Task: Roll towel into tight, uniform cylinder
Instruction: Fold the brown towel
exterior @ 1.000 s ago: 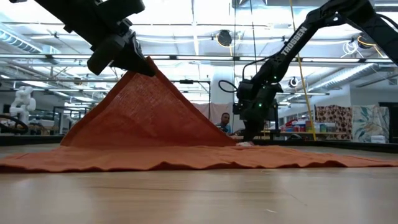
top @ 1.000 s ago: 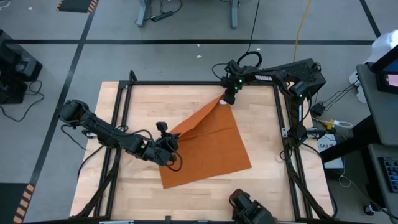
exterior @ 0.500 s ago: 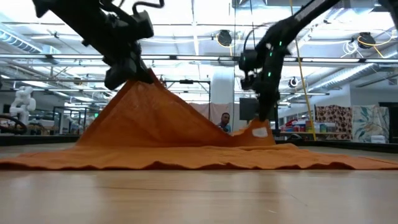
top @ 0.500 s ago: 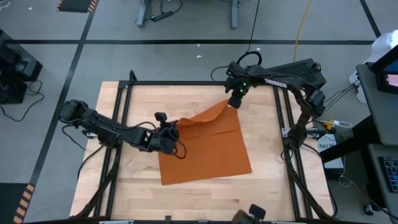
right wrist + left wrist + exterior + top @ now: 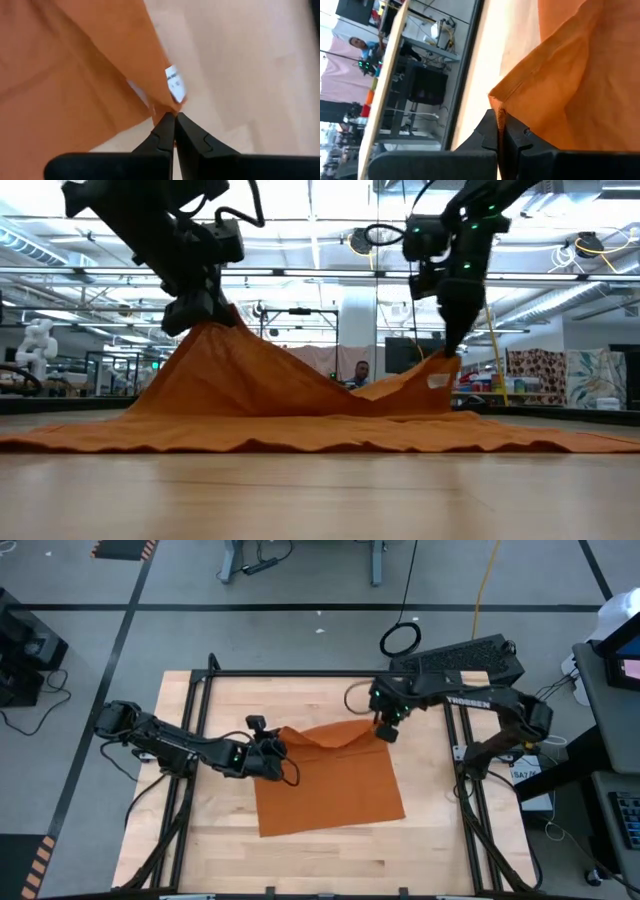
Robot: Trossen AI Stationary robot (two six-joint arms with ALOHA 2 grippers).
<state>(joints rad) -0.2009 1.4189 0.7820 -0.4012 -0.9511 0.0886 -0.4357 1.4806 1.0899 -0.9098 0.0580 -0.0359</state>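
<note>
High view, item: towel [image 5: 330,780], rust-orange, lying mid-surface [image 5: 300,855]. You have the left claw [image 5: 268,748] clamped on its 9 o'clock far corner and the right claw [image 5: 386,727] clamped on the tagged 1 o'clock corner, both lifted, likely to fold that edge over. Bare surface lies toward 6 and 12 o'clock.

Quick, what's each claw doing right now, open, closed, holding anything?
Left claw: closed on a lifted corner of the towel.
Right claw: closed on the towel's tagged corner, also lifted.
</note>
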